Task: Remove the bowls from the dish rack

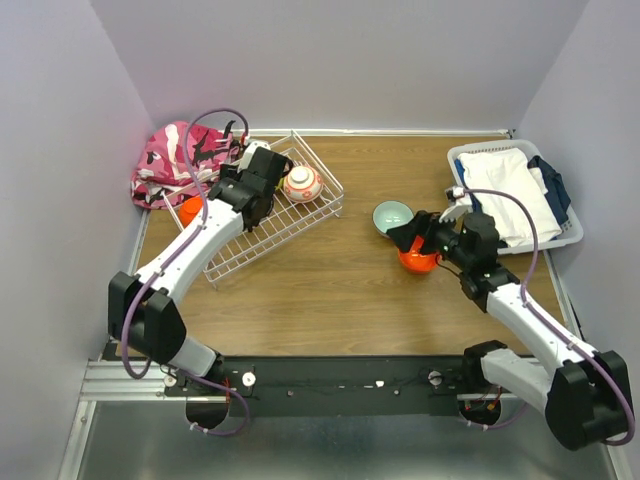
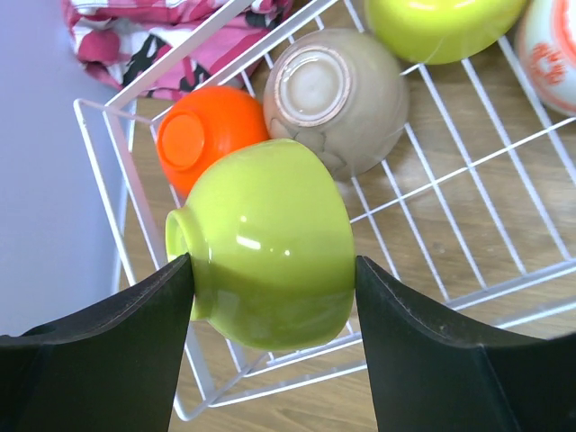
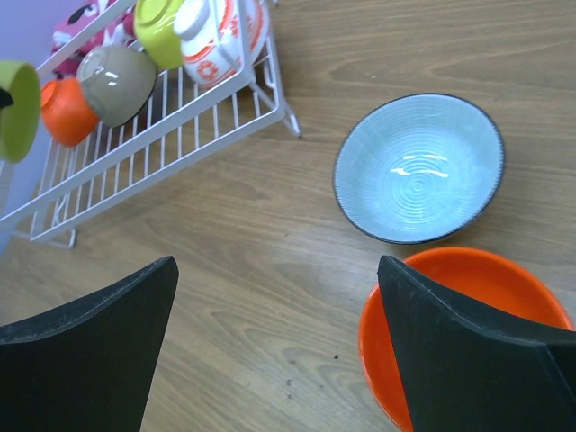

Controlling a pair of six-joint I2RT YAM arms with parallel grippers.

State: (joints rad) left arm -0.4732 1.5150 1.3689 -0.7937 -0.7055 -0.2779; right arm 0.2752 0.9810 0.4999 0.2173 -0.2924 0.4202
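The left gripper (image 2: 272, 265) is clamped on a lime-green bowl (image 2: 265, 211), tipped sideways over a corner of the dish rack (image 1: 270, 235). The bowl looks glazed, light, rigid and slick (likely chips if dropped), so a hold across its wall suits it. The right gripper (image 3: 277, 270) is spread and empty.

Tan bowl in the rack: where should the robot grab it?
From above, probably, pinching across the round sides: the tan bowl lies bottom-up in the dish rack, rim hidden, foot ring facing up. The orange bowl crowds one side, so straddle the other way.
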